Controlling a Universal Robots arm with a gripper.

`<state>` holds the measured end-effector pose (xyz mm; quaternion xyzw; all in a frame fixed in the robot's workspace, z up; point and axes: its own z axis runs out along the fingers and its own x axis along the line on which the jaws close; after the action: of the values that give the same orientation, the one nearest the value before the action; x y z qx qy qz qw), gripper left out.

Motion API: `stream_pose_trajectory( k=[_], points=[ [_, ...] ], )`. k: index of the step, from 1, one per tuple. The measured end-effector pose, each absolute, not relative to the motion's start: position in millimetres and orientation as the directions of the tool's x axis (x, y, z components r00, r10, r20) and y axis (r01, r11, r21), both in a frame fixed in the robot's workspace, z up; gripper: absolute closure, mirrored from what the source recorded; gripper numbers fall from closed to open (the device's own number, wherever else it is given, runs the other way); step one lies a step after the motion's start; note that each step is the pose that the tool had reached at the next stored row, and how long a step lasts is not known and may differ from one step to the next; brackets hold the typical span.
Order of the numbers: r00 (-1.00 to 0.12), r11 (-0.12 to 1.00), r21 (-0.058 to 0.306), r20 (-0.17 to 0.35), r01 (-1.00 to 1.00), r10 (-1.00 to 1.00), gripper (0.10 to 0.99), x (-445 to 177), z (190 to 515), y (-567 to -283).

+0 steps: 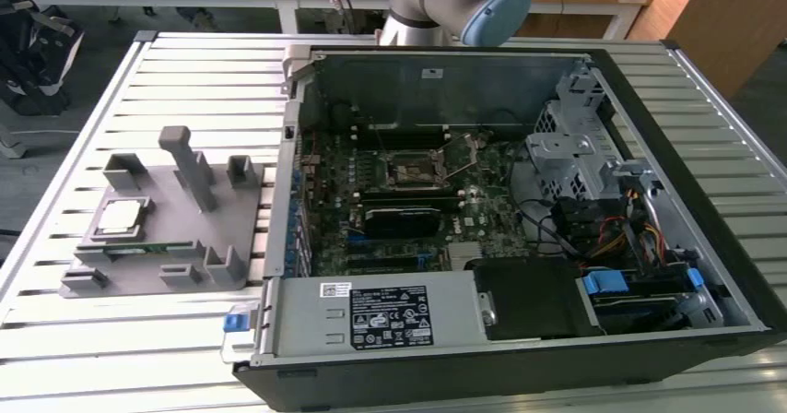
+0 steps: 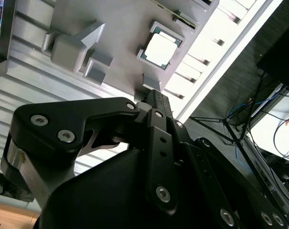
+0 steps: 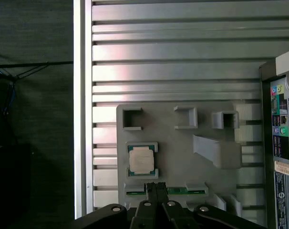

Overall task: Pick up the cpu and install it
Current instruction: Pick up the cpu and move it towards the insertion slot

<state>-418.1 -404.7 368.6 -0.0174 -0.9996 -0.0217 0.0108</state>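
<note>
Silvery flat square cpu sits in grey plastic fixture near slatted metal table edge; black tool pressed together, empty, apart from the cpu.

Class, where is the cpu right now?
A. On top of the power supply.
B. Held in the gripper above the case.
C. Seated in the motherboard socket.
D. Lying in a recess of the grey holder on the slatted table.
D: the cpu lies in a recess of the grey holder, which stands on the slatted table at the exterior view's left of the computer case.
</note>
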Motion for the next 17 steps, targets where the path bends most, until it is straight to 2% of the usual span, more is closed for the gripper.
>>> stream_pose_trajectory(
  k=[11,17],
  points=[
    [-0.999,0.998,0.045,0.022,0.035,0.034,0.980,-418.1,366.4,-405.1],
    [-0.999,0.997,0.073,0.023,0.032,0.030,0.980,-418.2,362.7,-409.2]
  ],
)
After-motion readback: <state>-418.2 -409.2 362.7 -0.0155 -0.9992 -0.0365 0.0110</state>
